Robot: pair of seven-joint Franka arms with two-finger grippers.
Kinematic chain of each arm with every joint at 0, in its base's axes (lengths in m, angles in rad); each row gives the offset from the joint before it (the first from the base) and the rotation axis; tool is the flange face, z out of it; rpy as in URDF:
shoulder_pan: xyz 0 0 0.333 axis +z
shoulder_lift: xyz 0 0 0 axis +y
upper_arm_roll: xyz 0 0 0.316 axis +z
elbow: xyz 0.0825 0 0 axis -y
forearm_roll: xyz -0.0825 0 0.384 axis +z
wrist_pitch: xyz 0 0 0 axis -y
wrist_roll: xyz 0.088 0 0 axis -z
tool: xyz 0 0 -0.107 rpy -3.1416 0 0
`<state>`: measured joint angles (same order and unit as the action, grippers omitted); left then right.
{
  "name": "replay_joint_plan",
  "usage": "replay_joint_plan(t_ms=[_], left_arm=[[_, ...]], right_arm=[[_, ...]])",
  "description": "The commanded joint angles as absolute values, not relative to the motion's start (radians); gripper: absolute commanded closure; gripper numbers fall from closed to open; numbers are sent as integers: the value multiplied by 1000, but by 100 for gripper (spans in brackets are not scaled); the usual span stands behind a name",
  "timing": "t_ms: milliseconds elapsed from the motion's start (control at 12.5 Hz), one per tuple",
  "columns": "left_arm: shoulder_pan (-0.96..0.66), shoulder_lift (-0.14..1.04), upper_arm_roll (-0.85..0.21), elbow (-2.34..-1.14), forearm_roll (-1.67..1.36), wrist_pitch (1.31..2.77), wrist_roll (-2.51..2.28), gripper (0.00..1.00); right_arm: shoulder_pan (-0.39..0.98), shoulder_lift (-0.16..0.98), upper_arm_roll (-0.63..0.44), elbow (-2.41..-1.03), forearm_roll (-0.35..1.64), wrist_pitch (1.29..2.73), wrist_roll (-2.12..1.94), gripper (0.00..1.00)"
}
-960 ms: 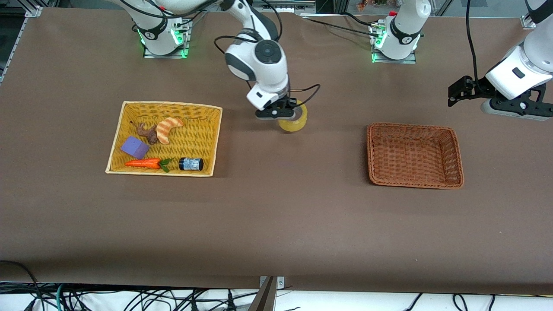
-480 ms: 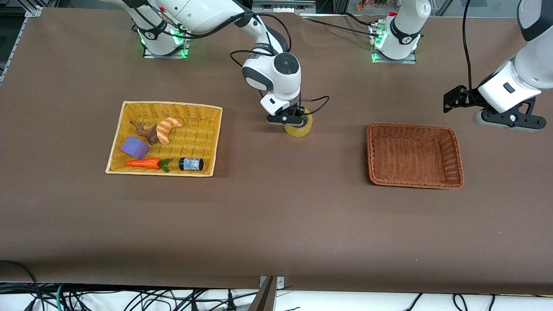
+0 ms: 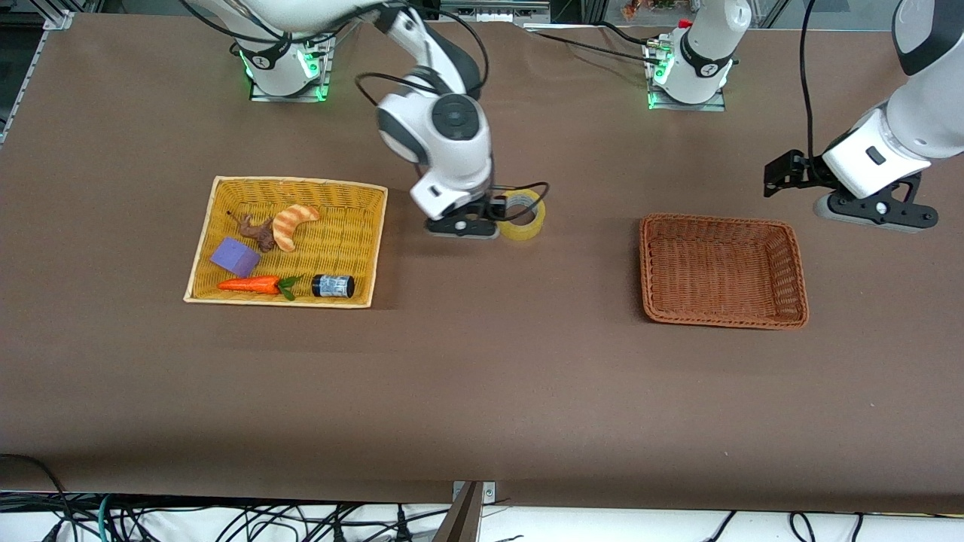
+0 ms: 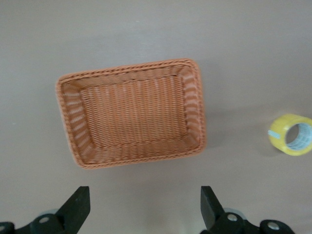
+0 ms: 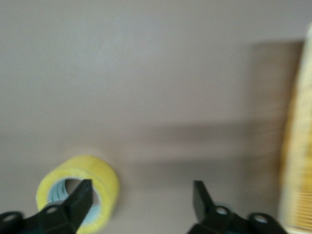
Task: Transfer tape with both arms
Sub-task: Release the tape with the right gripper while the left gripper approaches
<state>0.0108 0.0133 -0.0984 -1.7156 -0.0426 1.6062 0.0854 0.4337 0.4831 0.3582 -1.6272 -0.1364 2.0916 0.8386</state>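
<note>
The ring-shaped roll of translucent yellowish tape with a grey core (image 3: 521, 214) is seen lying flat on the brown tabletop (image 3: 482, 391), its hole facing up, between the yellow wicker basket (image 3: 197, 263) and the orange-brown wicker basket (image 3: 797, 282), somewhat closer to the orange-brown one. The edge of the roll toward the right arm's end is partly covered in the front view by the right pincer (image 3: 486, 218). In the right wrist view the roll (image 5: 80, 197) is cut off at the frame edge and one black finger (image 5: 80, 197) overlaps it; the picture is smeared. The right pincer is spread open, well above the tabletop just beside the tape, nothing gripped. Whether a finger touches the roll cannot be told.

The yellow basket holds a purple block (image 3: 235, 256), an orange carrot with green leaves (image 3: 256, 284), a small black jar with a blue-white label (image 3: 333, 286), a striped croissant-shaped piece (image 3: 292, 224) and a brown knobbly piece (image 3: 259, 232). The orange-brown basket has nothing in it.

The left pincer (image 3: 779, 172) is held open and empty, up over the tabletop toward the left arm's end, near the orange-brown basket. In the left wrist view the basket (image 4: 68, 126) and the tape (image 4: 291, 135) are shown apart from each other, with both black fingers (image 4: 78, 207) wide.
</note>
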Motion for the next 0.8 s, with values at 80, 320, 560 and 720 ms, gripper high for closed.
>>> replay_joint_plan(t_ms=[80,320,560,720], left_arm=[[2,58,-173,-1726,-100,1608,87,0],[-12,176,-296,-1736,-98,1745,40,0],[-55,316,-400,-1740,-80,1830,-47,0],[-187,405,-400,-1740,47,1876,-93,0]], right_arm=[[172,127,374,-1833,-6,1909,399,0],[-12,-36,345,-1847,41,1690,42,0],[-15,-84,194,-1848,40,1646,-177,0],[-15,-97,152,-1850,26,1643,-239,0]])
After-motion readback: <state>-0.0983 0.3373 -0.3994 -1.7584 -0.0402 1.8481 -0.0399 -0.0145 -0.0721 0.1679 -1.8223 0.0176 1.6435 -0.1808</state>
